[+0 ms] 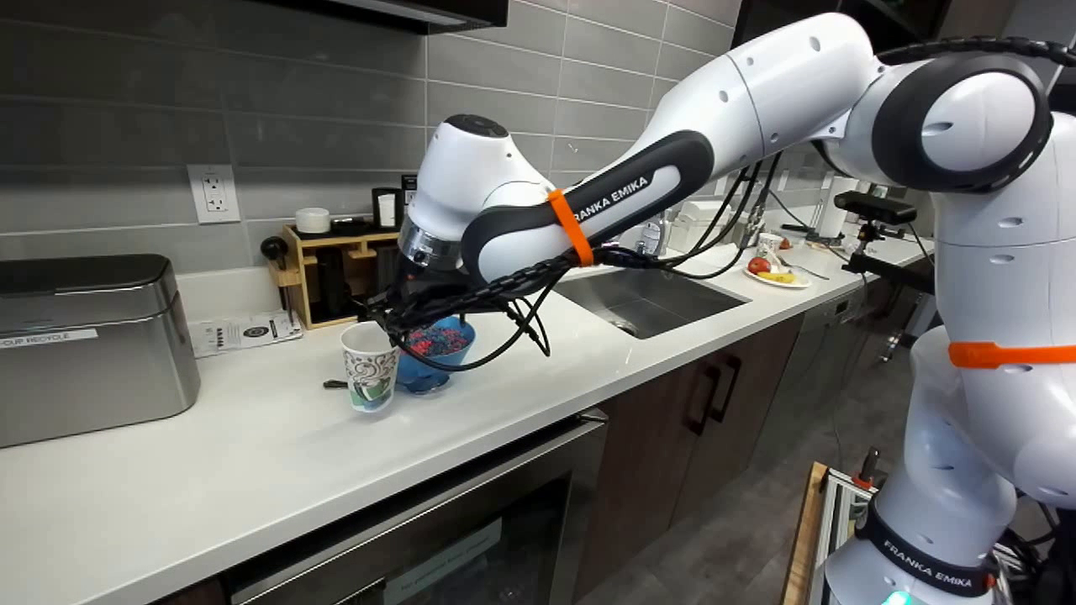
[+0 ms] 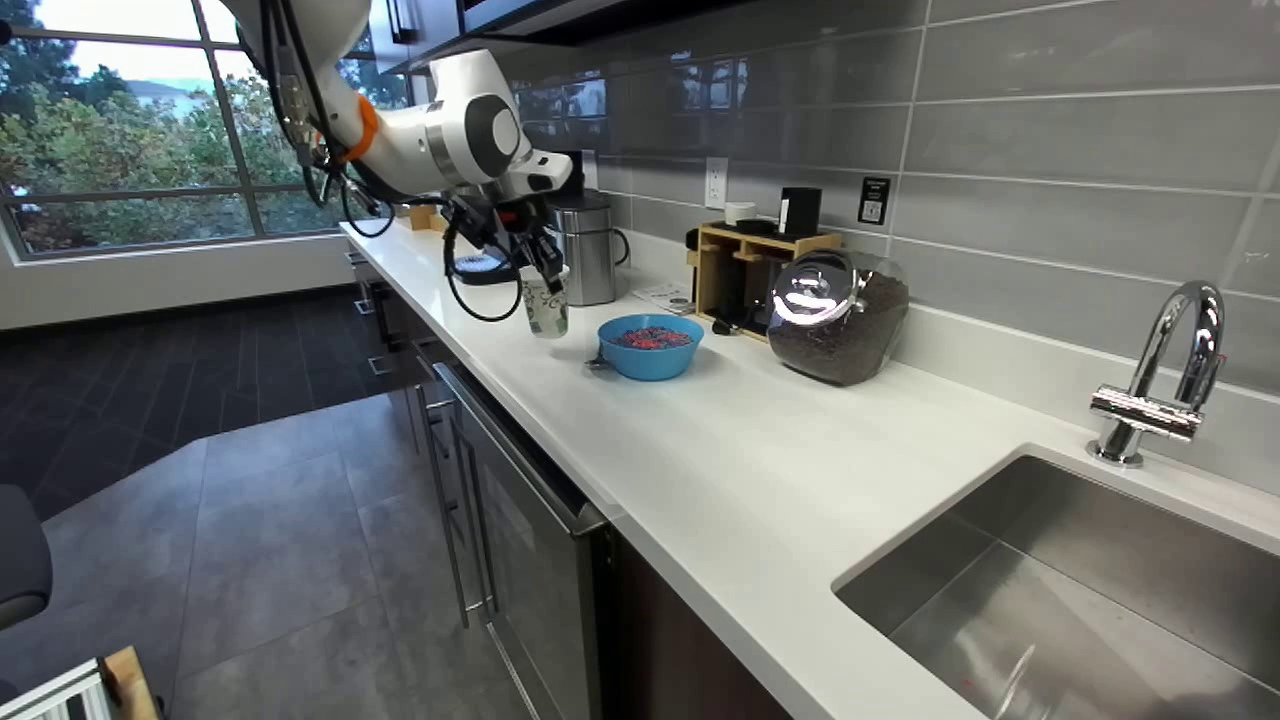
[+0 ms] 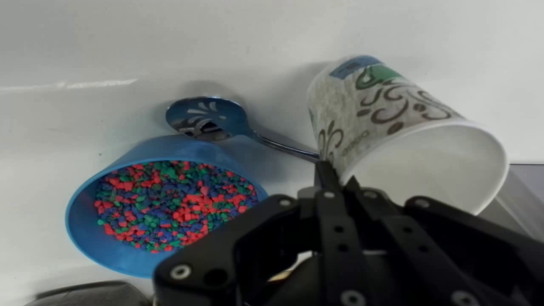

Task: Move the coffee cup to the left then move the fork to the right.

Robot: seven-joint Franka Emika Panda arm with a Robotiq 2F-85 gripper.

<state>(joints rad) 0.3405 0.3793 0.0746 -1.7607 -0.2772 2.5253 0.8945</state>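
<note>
The coffee cup is a white paper cup with brown swirls and a green mark; it shows in both exterior views. My gripper is shut on the cup's rim wall, one finger inside and one outside. The cup is upright at or just above the counter; I cannot tell whether it touches. The fork is a metal utensil with a slotted, spoon-like head beside the bowl. Its handle runs behind the cup, which hides part of it; the handle end shows past the cup.
A blue bowl of coloured bits stands close beside the cup and utensil, also seen in an exterior view. A steel bin, a wooden rack and a glass jar stand along the wall. The counter's front edge is near the cup.
</note>
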